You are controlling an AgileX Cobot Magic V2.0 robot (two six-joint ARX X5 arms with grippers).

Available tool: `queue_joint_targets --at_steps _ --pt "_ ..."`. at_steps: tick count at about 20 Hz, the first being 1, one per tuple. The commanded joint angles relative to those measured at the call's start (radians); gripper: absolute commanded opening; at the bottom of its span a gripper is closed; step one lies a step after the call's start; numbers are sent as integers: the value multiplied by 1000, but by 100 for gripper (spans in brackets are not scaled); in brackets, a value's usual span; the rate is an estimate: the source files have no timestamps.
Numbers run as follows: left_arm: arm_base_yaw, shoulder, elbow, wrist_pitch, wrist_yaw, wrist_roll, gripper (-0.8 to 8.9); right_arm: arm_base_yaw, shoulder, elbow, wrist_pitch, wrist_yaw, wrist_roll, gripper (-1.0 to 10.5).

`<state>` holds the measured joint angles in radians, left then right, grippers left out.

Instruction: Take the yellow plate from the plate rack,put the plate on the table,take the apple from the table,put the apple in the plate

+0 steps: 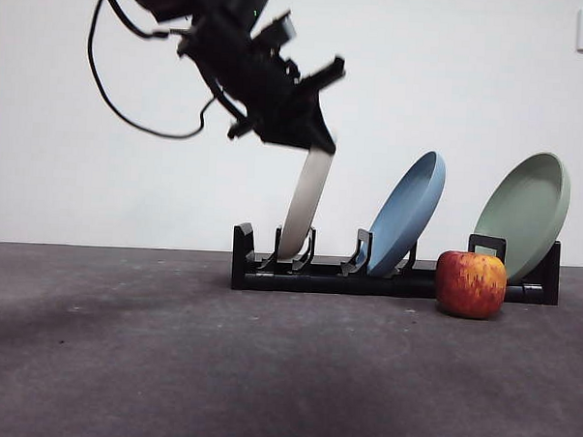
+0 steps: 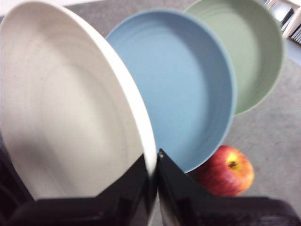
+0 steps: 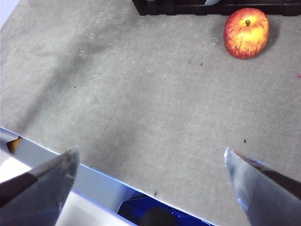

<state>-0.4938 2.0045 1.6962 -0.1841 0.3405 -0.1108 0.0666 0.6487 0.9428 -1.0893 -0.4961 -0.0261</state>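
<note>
**Left gripper pinching the yellow plate in the rack**

You are looking at one rack [image 1: 395, 279] sitting near the table's [image 1: 169, 368] far edge, and it is carrying three plates, each in its own slot: the yellow plate [image 1: 304, 205] at one end, a blue plate [image 1: 408, 212] in the middle, a green plate [image 1: 526, 211] at the other end. All three are standing on edge and leaning the same way, toward the green plate's end. The yellow plate's long axis is running steeply upward, its lower rim sitting between the prongs.

Your left gripper [image 1: 309, 140] is coming down from above and clamping the yellow plate's upper rim; in the left wrist view its jaws are closing narrowly on either side of that rim [image 2: 151, 162].

One apple [image 1: 471, 283] is resting on the table just in front of the rack, below the green plate, stem up.

Your right gripper [image 3: 150, 176] is hanging over bare table, well apart from the apple, jaws spread wide and holding nothing.
</note>
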Motion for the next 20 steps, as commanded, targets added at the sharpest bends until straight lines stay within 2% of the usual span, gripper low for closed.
queue_joint_targets --at_steps 1,5,8,11,15,18,20 --pt "-1 -47 1 -10 0 7 -8 2 -1 3 3 1 2 714" --pt "-3 -138 1 -123 1 11 -8 2 -1 3 3 0 2 714" --pt "-28 -227 1 -320 -28 127 -8 2 -1 3 3 0 2 714" --pt "-105 -307 1 -550 -205 245 -8 2 -1 3 4 0 2 715" --pt "-269 -330 -2 -765 -463 295 -7 2 -1 3 4 0 2 714" --pt "-402 -311 -48 -769 -597 282 -7 2 -1 3 4 0 2 714" --pt "-467 -297 -105 -746 -648 268 -7 2 -1 3 4 -1 2 715"
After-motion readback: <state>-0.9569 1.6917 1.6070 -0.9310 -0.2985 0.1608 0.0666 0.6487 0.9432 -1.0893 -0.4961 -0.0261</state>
